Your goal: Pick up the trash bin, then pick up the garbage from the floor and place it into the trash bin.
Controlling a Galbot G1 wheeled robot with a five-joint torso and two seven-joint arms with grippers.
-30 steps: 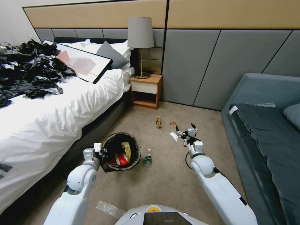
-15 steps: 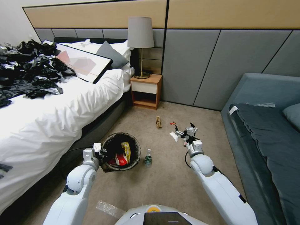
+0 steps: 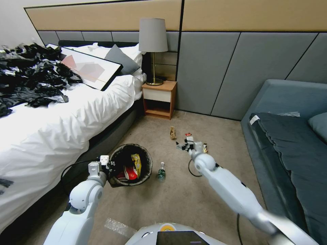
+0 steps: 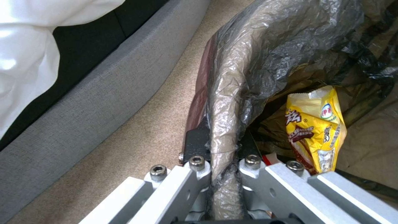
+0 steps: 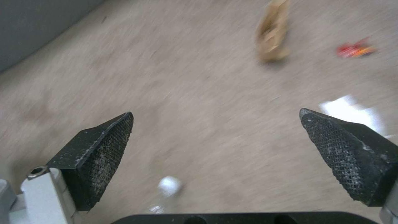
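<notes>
- The left gripper is clamped on the liner-covered rim of the trash bin, holding it beside the bed; a yellow snack wrapper and a red-and-white carton lie inside.
- Just beside the bin, a clear bottle stands on the carpet.
- Farther out, the right gripper hangs with its jaws wide apart and empty over the carpet, near a white tissue.
- Beyond it lie a brown scrap and a tiny red wrapper.
- Risk: the tissue is thin and flat, so the pads could close on carpet alone and come up empty.
- Risk: the left grip holds only rim and liner; a swing could tilt the bin and spill what it holds.
</notes>
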